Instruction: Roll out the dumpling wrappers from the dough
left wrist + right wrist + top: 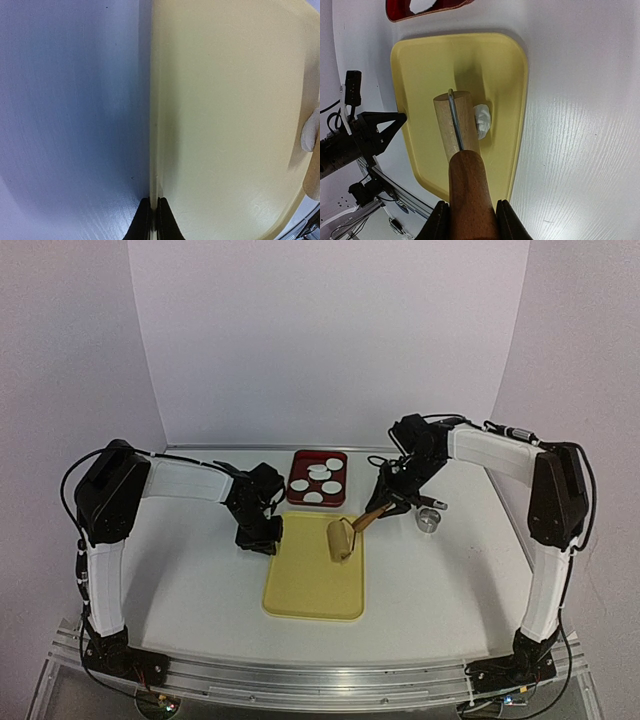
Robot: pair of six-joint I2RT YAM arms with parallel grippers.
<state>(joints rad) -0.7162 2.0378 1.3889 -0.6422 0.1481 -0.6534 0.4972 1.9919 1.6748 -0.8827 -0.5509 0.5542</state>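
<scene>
From above, your right gripper (386, 503) clamps the handle of the rolling pin (342, 538) over the far end of the yellow board (310, 585), and the finished dumpling wrappers (318, 483) lie in the red tray (292, 488). At the left wrist, your left gripper (153, 205) pinches the board's rim, so hold it firm there. At the right wrist, the dough (482, 121) is a small creased white lump right beside the rolling pin. Steer onto it and press evenly.
</scene>
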